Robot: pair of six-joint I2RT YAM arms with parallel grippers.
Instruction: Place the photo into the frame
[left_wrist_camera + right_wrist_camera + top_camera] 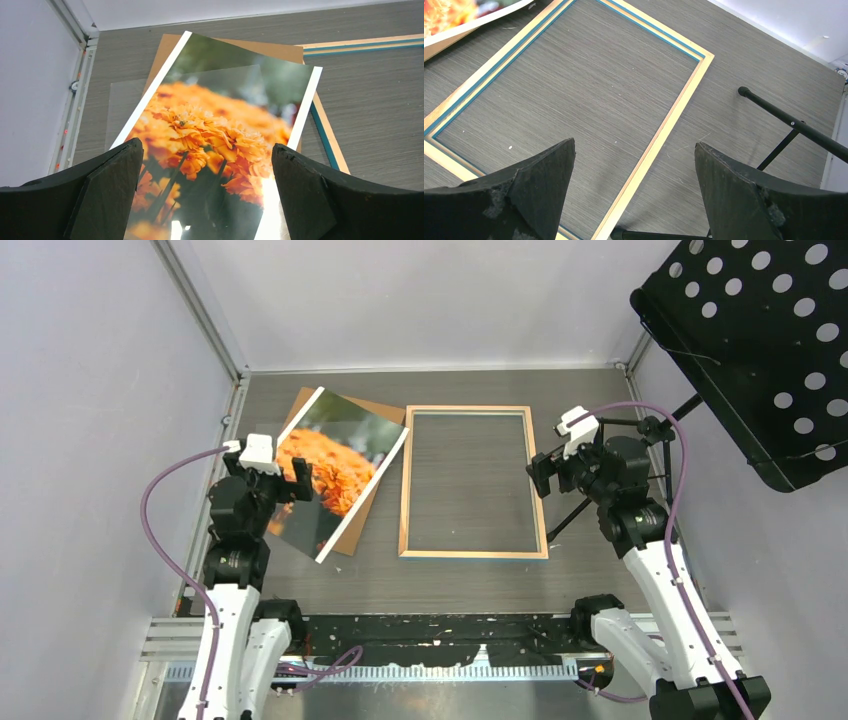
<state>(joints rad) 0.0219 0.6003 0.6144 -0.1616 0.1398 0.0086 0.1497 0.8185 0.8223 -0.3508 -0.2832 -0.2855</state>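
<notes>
The photo [345, 460] of orange flowers lies tilted on the table's left, on top of a brown backing board [385, 412]. In the left wrist view a clear sheet [125, 100] appears to lie over part of the photo [220, 125]. My left gripper [290, 485] hovers open above the photo's near-left part, jaws wide apart [207, 150]. The frame [405, 485] lies flat in the middle, wood-coloured side up, bare table showing through it. My right gripper [545, 475] is open above the frame's right rail [674, 112], with nothing between its jaws [634, 150].
A black perforated stand [760, 350] leans in at the upper right; its thin black legs [794, 125] rest on the table right of the frame. White walls close the left, back and right. The photo's right corner nearly touches the frame's left rail [327, 135].
</notes>
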